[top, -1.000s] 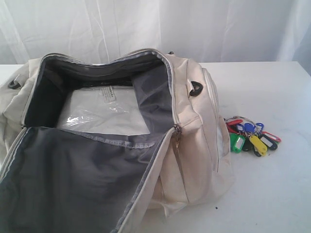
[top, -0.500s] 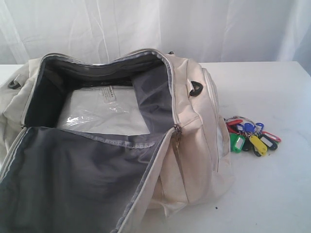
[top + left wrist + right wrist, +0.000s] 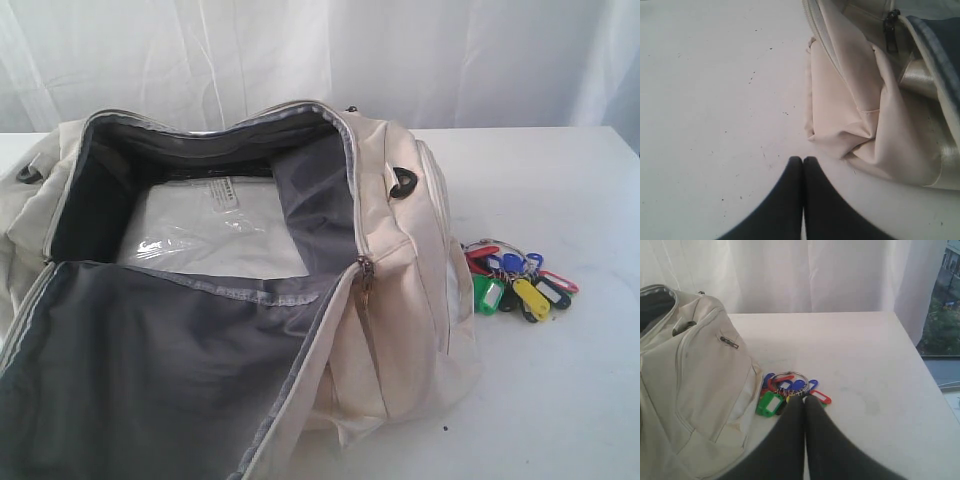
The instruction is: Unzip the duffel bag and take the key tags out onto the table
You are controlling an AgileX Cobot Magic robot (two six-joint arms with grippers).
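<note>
The cream duffel bag (image 3: pixel 400 300) lies unzipped on the white table (image 3: pixel 560 400), its lid folded toward the front and the dark grey lining showing. The key tags (image 3: pixel 518 282), green, yellow, blue and red, rest on the table just right of the bag. Neither gripper appears in the exterior view. In the left wrist view my left gripper (image 3: pixel 803 160) is shut and empty over bare table, beside a corner of the bag (image 3: pixel 865 100). My right gripper (image 3: pixel 805 397) is shut and empty, with the key tags (image 3: pixel 771 402) showing past its tips next to the bag (image 3: pixel 690 380).
A clear plastic packet (image 3: pixel 215 230) lies flat on the bag's floor. The zipper pull (image 3: pixel 365 270) hangs at the bag's front right corner. A white curtain (image 3: pixel 400 50) closes off the back. The table's right edge (image 3: pixel 935 390) runs near a window.
</note>
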